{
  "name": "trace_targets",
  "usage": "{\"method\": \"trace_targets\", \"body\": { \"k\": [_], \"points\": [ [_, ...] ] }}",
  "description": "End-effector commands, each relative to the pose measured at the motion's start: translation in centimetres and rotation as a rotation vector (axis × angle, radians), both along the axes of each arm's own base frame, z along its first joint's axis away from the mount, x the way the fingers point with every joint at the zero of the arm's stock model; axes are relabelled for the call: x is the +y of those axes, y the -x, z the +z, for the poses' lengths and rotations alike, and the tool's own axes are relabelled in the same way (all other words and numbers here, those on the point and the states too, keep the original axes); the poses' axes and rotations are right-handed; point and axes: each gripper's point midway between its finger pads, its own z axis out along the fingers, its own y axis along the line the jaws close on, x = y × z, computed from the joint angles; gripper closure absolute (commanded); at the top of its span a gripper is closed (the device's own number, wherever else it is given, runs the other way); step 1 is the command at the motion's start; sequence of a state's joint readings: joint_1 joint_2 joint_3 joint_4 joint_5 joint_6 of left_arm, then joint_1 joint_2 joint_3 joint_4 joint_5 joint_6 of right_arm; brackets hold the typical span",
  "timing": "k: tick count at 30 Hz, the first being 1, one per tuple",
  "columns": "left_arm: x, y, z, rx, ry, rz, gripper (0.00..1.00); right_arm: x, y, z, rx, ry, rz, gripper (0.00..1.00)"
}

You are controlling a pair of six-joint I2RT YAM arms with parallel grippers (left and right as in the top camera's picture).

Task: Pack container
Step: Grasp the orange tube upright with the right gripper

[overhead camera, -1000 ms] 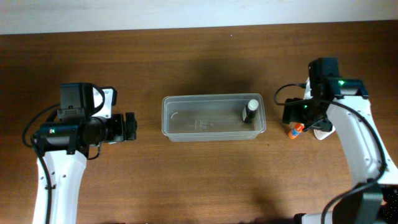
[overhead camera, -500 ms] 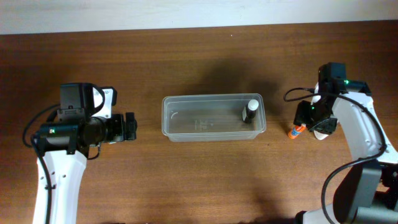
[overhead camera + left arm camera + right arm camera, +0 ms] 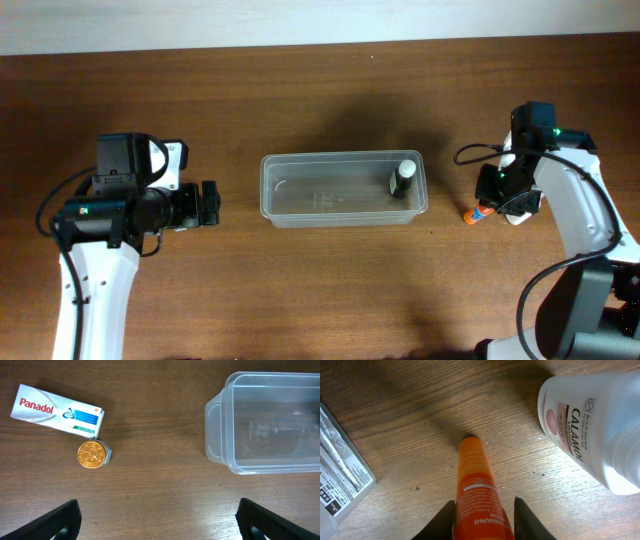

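The container point(image 3: 343, 157), a clear shallow tub, lies at the table's middle with a small dark bottle point(image 3: 404, 178) with a white cap standing in its right end. To its right an orange tube point(image 3: 472, 467) stands upright on the wood. My right gripper point(image 3: 484, 510) is closing on the tube's top end, one finger on each side. The same gripper point(image 3: 492, 200) hangs low over the tube point(image 3: 473, 212) in the overhead view. My left gripper point(image 3: 157, 515) is wide open over bare wood, left of the container's end wall point(image 3: 215, 430).
A white Calamine bottle point(image 3: 590, 425) lies just right of the tube. A clear plastic corner with printed text point(image 3: 340, 475) shows at its left. A Panadol box point(image 3: 57, 410) and a small gold-lidded jar point(image 3: 93, 454) lie by the left arm.
The right gripper's fingers have drawn in from wide apart around the orange tube, and its arm has shifted a little right. The left arm and the container stay still.
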State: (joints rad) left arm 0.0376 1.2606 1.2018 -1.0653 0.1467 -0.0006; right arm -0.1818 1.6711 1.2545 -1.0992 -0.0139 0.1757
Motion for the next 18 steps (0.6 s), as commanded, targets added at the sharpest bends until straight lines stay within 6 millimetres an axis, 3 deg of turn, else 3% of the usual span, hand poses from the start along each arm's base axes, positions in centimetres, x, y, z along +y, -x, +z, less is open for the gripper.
{"method": "trace_targets", "body": {
  "k": [1,5,10,14,18],
  "points": [
    [-0.1,-0.3,0.6,-0.020,-0.005,-0.018,0.01,0.4,0.1,-0.1,0.005,-0.022,0.007,0.73],
    [-0.1,-0.3,0.6,-0.020,-0.005,-0.018,0.01,0.5,0.0,0.5,-0.013,-0.030,0.008,0.78],
    [-0.1,-0.4,0.6,-0.021,-0.005,-0.018,0.00,1.4,-0.8,3.7,-0.076,-0.025,0.046,0.79],
    [-0.1,-0.4,0.6,-0.020,-0.005,-0.018,0.01,4.0,-1.1,8.0,-0.132,-0.018,0.151,0.80],
    [-0.1,-0.3,0.6,-0.020,-0.005,-0.018,0.01,8.2,-1.6,13.7,-0.256,-0.015,0.288,0.81]
  ]
}}
